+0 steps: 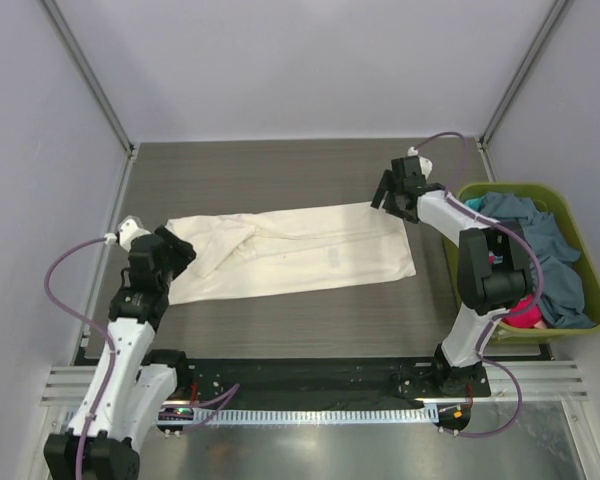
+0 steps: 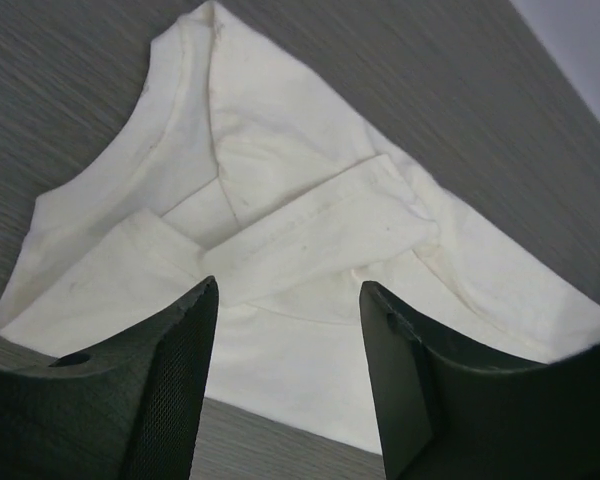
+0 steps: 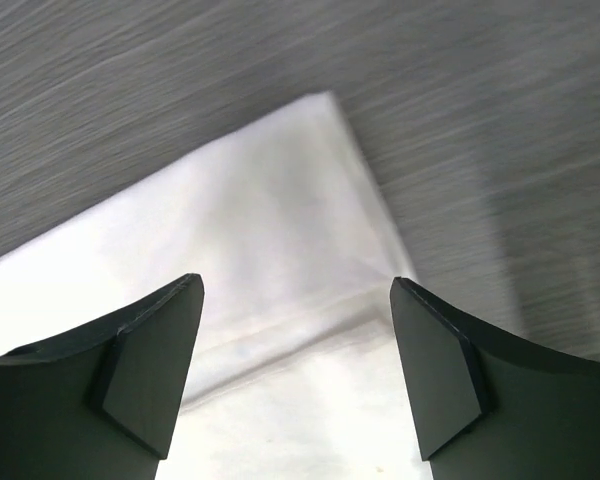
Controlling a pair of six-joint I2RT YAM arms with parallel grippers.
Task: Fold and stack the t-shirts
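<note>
Bimanual fold, cream t-shirt (image 1: 300,250) laid out as a long band across the middle of the counter (image 1: 280,165), its neck end toward the left edge and its hem toward the right edge. The band shape shows that the sides are already turned in: in the left wrist view a sleeve (image 2: 320,225) lies folded across the chest below the neckband (image 2: 165,110). The left gripper (image 1: 183,250) hangs over the neck end with its jaws apart and nothing between them (image 2: 288,290), cloth visible in the gap. The right gripper (image 1: 382,192) sits at the hem's far corner (image 3: 325,105), toward the far right corner of the counter, jaws likewise spread and empty (image 3: 295,285). Each claw thus stands at one short end of the band, which probably prepares a crosswise fold bringing one end over the other. Contact with the fabric cannot be confirmed from either wrist view. The olive-green basket (image 1: 510,186) at the right edge holds the remaining garments, a grey-blue t-shirt (image 1: 555,255) uppermost and a red-pink t-shirt (image 1: 525,312) at its near side; none is folded, so the task appears to be at an early stage.
</note>
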